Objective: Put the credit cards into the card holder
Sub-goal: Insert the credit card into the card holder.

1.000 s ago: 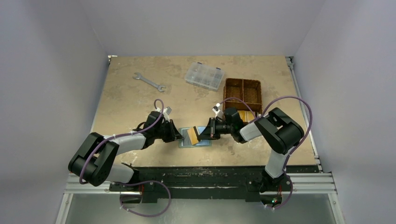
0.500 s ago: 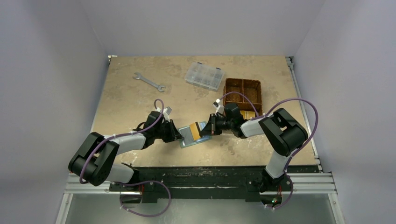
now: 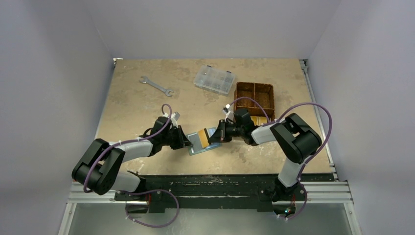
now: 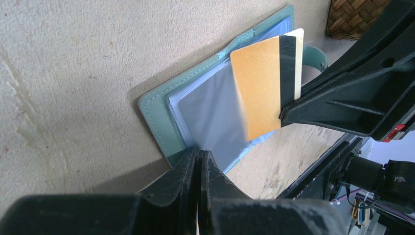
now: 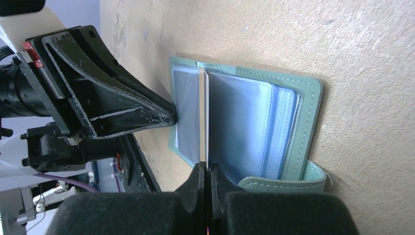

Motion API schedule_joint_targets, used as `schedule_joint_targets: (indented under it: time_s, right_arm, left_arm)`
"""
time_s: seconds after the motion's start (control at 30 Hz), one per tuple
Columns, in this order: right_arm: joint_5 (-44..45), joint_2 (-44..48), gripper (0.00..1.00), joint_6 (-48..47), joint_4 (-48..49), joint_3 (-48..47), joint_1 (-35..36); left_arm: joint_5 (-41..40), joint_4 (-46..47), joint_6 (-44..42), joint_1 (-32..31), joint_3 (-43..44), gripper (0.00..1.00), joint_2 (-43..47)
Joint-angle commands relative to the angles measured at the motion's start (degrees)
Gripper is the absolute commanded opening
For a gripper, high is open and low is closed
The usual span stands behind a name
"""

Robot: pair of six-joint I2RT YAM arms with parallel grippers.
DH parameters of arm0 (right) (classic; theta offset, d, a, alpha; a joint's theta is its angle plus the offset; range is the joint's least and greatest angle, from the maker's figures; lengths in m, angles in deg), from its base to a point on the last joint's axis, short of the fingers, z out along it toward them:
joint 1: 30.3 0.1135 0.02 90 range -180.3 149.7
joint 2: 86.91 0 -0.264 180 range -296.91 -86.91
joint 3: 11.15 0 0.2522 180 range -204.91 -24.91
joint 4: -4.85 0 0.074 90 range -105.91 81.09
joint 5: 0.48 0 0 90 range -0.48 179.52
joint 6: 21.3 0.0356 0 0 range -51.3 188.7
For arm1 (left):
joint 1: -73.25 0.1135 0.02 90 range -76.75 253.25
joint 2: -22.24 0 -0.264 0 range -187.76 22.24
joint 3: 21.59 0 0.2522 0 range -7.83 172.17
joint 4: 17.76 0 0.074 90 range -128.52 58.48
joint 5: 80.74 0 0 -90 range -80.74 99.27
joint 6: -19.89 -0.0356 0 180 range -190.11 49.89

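The sage-green folding card holder [image 4: 155, 115] lies open on the beige bench [image 3: 132, 107], near its front edge. A clear pocket leaf is pinched in the left hand [image 4: 199, 155], fingers together. The orange-gold plastic card [image 4: 258, 93] is clamped by its striped end in the right hand [image 5: 205, 170] and tilted over the pockets. Its leading edge should be lined up with the pocket mouth, then slid in flat. Open bench is seen beyond; the brown woven basket [image 3: 254, 95] sits close behind the right arm.

credit cards [image 4: 259, 93]: one counted for certain, orange-gold
card holder [image 4: 154, 115]: one counted
grippers: two counted, left gripper [image 4: 198, 159] and right gripper [image 5: 205, 171]
wrench [image 3: 156, 85]: one counted
clear compartment box [image 3: 214, 80]: one counted
woven basket [image 3: 254, 84]: one counted
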Motion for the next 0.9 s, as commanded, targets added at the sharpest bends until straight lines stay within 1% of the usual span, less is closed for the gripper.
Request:
schedule_joint_targets:
  time_s: [0.0, 0.3, 0.57, 0.73, 0.87]
  right_arm:
    - [0.43, -0.98, 0.00, 1.23, 1.19, -0.02, 0.80]
    - [-1.40, -1.19, 0.00, 3.12, 0.31, 1.88, 1.11]
    - [-1.29, -1.37, 0.00, -0.34, -1.85, 1.26, 1.17]
    - [-2.16, -3.51, 0.00, -0.11, -1.10, -0.03, 1.33]
    - [-3.27, -3.69, 0.00, 0.48, -2.62, -0.22, 1.43]
  left_arm:
    - [-1.60, -7.07, -1.95, -0.64, -1.96, 0.00, -2.39]
    - [-1.70, -7.19, -1.89, -0.64, -2.05, 0.00, -2.12]
    - [-1.66, -7.25, -1.89, -0.64, -1.97, 0.00, -2.10]
    - [-1.64, -7.52, -2.02, -0.64, -1.81, 0.00, -2.13]
    - [-1.86, -8.03, -2.15, -0.64, -1.79, 0.00, -1.35]
